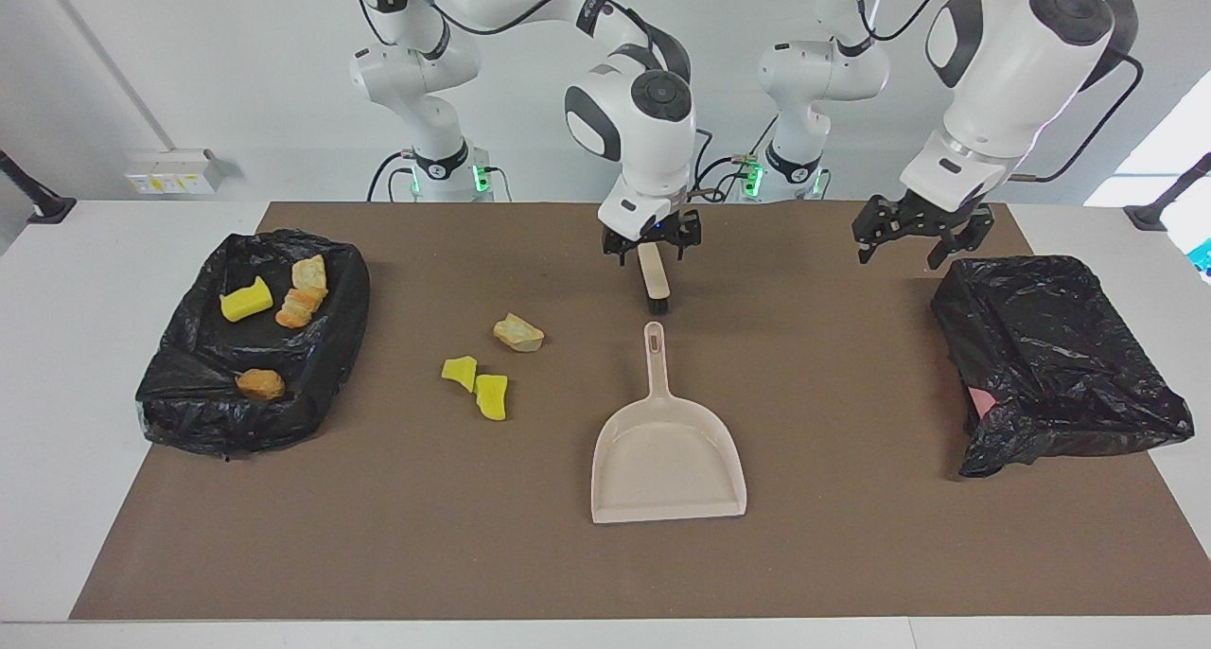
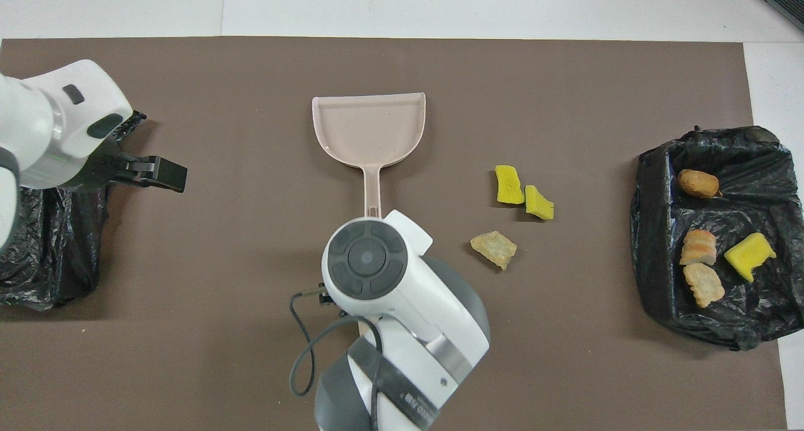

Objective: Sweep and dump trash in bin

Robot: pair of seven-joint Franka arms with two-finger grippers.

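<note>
Robotics lab: two white arms (image 1: pixel 530 25) mounted at white table (image 1: pixel 57 365) edge, brown mat (image 1: pixel 851 535) on top, plain white wall, wall socket box (image 1: pixel 175 169).

brush (image 1: pixel 653 278): in the overhead view hidden under the right arm's wrist
right gripper (image 1: pixel 651 242): fingertip spacing possibly apart, unclear
</note>
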